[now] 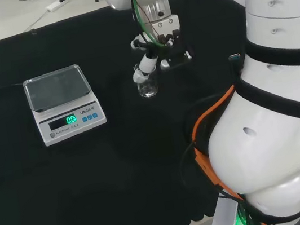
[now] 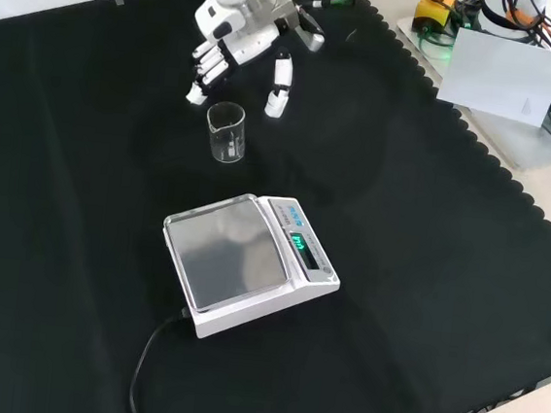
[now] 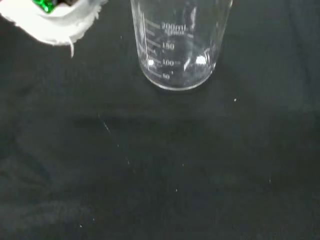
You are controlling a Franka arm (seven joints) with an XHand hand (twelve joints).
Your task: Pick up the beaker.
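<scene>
A clear glass beaker (image 2: 226, 131) stands upright on the black cloth, empty as far as I can see. It also appears in the head view as the beaker (image 1: 146, 84) and close up in the wrist view as the beaker (image 3: 180, 45) with printed marks. The hand (image 2: 240, 47) hangs just beyond the beaker in the front view, fingers (image 2: 202, 80) and thumb (image 2: 278, 97) spread and pointing down on either side above its rim. In the head view the hand (image 1: 157, 51) sits just above and right of the beaker. Nothing is held.
A white digital scale (image 2: 249, 263) with a lit green display stands nearer the camera in the front view, its cable trailing off the cloth's front. In the head view the scale (image 1: 63, 103) lies left of the beaker. Equipment (image 2: 508, 73) lies past the cloth's scalloped right edge.
</scene>
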